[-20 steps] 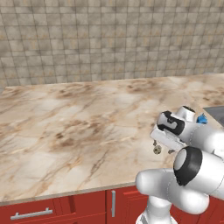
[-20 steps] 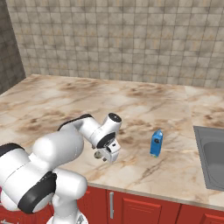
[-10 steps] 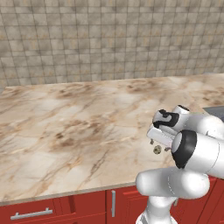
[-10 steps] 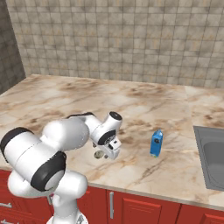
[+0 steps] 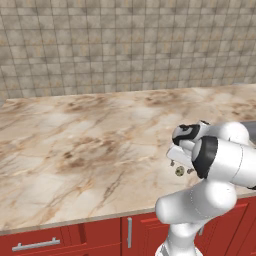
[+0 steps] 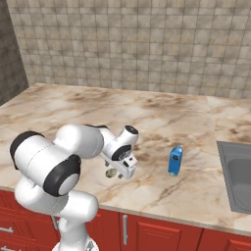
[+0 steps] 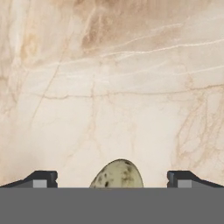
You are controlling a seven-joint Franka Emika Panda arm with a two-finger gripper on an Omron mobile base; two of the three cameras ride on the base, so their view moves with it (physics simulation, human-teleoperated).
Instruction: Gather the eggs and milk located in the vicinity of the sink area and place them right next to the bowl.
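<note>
A speckled pale olive-tan egg lies on the marble counter, low between my two dark fingertips. My gripper hangs open just over the egg, one finger on each side with clear gaps. From the left side the egg shows right under the gripper. The blue milk carton stands upright to the gripper's right, apart from it. The grey sink is at the counter's right end. The bowl is out of view.
The marble counter stretches wide to the left and back to a tiled wall. Red cabinet fronts run under its front edge. My own bulky white arm blocks the right part of the left base view.
The arm's elbow and upper links have swung, while the hand stays over the egg with its jaws still wide. The egg and the milk have not moved.
</note>
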